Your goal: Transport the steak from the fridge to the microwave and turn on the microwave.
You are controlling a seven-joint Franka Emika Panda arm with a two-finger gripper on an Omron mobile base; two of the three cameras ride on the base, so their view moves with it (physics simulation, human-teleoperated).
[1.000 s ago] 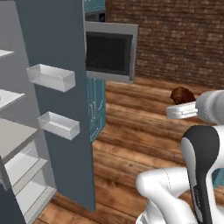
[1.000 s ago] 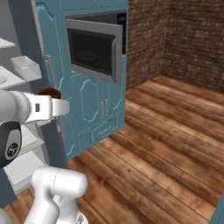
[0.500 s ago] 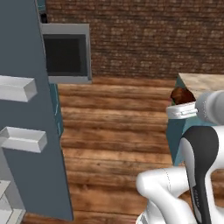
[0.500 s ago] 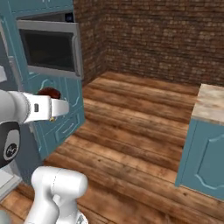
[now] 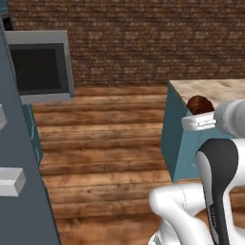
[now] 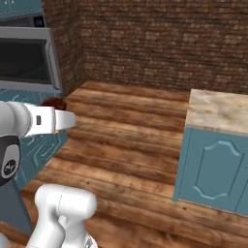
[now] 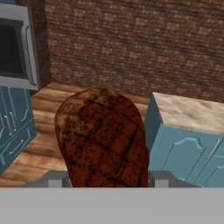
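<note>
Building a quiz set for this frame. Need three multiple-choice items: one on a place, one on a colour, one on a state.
1. Where is the steak?
A. In the gripper
B. On the wooden floor
C. Inside the microwave

2. What colour is the counter cabinet?
A. White
B. Teal blue
C. Black

3. What state is the microwave door in?
A. Removed
B. Swung fully open
C. Closed

Answers:
1. A, the hand view shows the meat sitting between the fingers.
2. B, its panelled front is teal under a beige top.
3. B, the dark glass window stands out from the cabinet in its grey frame.
</note>
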